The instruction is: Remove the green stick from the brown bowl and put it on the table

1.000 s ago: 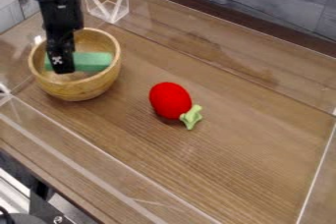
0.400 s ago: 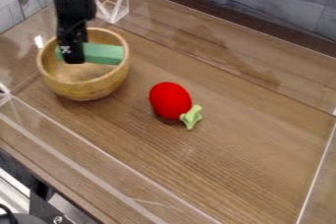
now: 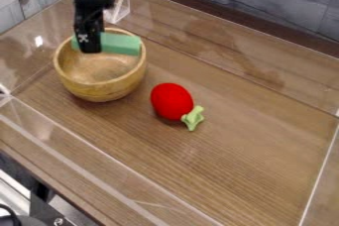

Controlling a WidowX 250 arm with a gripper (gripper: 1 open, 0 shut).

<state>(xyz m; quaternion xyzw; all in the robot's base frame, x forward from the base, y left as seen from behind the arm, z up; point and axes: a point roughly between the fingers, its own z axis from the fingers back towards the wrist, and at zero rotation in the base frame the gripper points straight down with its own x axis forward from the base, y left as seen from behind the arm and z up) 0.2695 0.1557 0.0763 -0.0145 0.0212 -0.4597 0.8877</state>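
Mint-green, the green stick (image 3: 122,45) hangs clamped in the black tool (image 3: 89,42), just above the far rim of the brown bowl (image 3: 101,74). A red toy (image 3: 171,102) lies right of the bowl on the wood-grain worktop (image 3: 252,141).

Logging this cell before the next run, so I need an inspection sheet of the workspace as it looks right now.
Surface: wood-grain table, no spills seen.
Job's things: green stick gripped at one end, at the far rim of the bowl; not yet on the table.
Clutter: red toy with pale-green leaf, right of the bowl, apart from it.
End effector: black, pointing down, shut on the stick.
Cables: a black one at the lower left corner.
Surroundings: clear acrylic walls around the table; grey backdrop behind.
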